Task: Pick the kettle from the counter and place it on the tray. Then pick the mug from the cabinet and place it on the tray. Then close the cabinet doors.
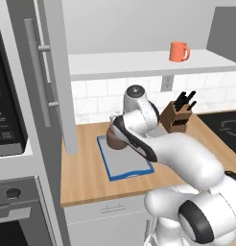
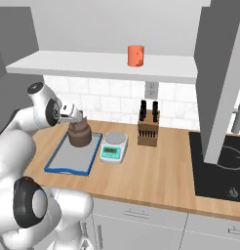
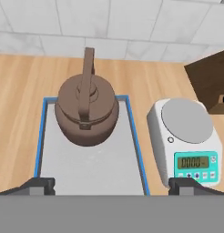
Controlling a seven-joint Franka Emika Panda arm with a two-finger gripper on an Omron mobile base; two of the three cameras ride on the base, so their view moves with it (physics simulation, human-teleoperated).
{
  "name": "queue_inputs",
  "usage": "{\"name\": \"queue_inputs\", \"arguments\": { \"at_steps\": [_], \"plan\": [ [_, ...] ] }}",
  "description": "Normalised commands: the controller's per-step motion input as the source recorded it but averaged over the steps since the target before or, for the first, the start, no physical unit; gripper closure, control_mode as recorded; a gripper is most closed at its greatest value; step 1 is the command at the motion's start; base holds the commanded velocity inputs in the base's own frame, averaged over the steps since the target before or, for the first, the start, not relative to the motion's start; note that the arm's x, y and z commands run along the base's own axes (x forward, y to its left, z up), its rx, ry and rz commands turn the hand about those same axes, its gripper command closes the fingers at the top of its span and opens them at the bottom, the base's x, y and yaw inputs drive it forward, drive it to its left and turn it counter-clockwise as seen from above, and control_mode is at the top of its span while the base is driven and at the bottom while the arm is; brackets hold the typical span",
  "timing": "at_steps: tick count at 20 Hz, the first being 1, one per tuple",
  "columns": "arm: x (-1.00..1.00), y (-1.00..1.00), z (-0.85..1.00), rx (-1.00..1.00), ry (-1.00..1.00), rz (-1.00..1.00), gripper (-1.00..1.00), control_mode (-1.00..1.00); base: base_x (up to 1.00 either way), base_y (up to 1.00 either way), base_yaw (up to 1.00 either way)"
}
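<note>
The dark brown kettle stands upright on the far end of the blue-rimmed grey tray on the wooden counter. It also shows as the kettle and the kettle, partly behind my arm. My gripper hovers just above and in front of it, open, its fingertips spread wide with nothing between them. From the right base the gripper hangs over the kettle's handle. The orange mug stands on the cabinet shelf. Both cabinet doors stand open.
A white-and-teal scale sits right of the tray. The knife block stands by the wall beyond it. A black cooktop lies at the counter's right, under the open right door. The oven unit stands at left.
</note>
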Motion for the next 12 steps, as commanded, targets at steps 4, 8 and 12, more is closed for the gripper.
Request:
{"name": "queue_inputs", "arguments": {
  "at_steps": [4, 8, 12],
  "plan": [
    [-0.48, -0.40, 0.45, 0.07, -0.07, 0.00, -1.00, -1.00, 0.00, 0.00, 0.00],
    [-0.53, -0.45, 0.52, 0.11, -0.11, 0.00, -1.00, -1.00, 0.00, 0.00, 0.00],
    [-0.45, -0.46, 0.53, 0.09, -0.05, 0.00, -1.00, -1.00, 0.00, 0.00, 0.00]
  ]
}}
